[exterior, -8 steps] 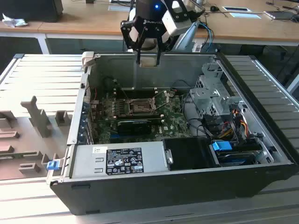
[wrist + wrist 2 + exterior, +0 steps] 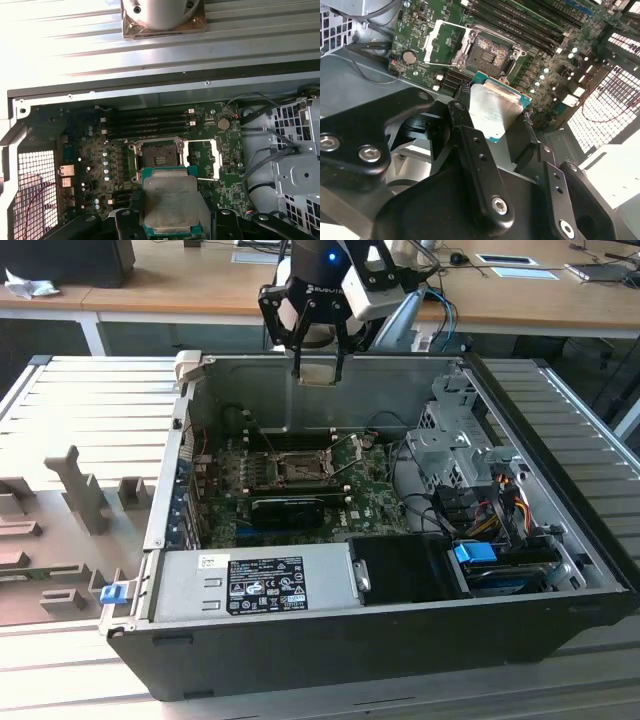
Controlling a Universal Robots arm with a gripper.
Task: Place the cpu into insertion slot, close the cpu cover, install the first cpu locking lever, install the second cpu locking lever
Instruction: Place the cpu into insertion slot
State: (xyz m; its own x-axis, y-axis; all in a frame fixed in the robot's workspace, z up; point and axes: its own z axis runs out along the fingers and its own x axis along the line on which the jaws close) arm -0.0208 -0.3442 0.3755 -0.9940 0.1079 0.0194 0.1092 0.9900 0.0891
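My black pincer (image 2: 171, 212) clamps the flat silver-grey square cpu (image 2: 169, 197); below it the silver-rimmed insertion slot (image 2: 157, 160) is empty, its metal-frame cpu cover (image 2: 216, 159) open.

Cpu (image 2: 170, 202): dull silver-grey top, teal-green edge.
Insertion slot (image 2: 157, 160): dark centre, silvery rim.
Cpu cover (image 2: 202, 157): silvery frame, with green showing through the window.
Circuit board (image 2: 95, 150): green, dotted with pale silver caps and crossed by long black slots.
Gripper (image 2: 319, 372): black. Bright silver screw heads show in the second wrist view.
Case (image 2: 300, 650): black outside, grey metal inside.
Power supply (image 2: 200, 585): pale grey, with one black label and one small white one.
Clip (image 2: 113, 592): blue.
Plug (image 2: 475, 552): blue.
Vent panel (image 2: 37, 175): fine square-hole grid.
Desk (image 2: 150, 280): tan wood.
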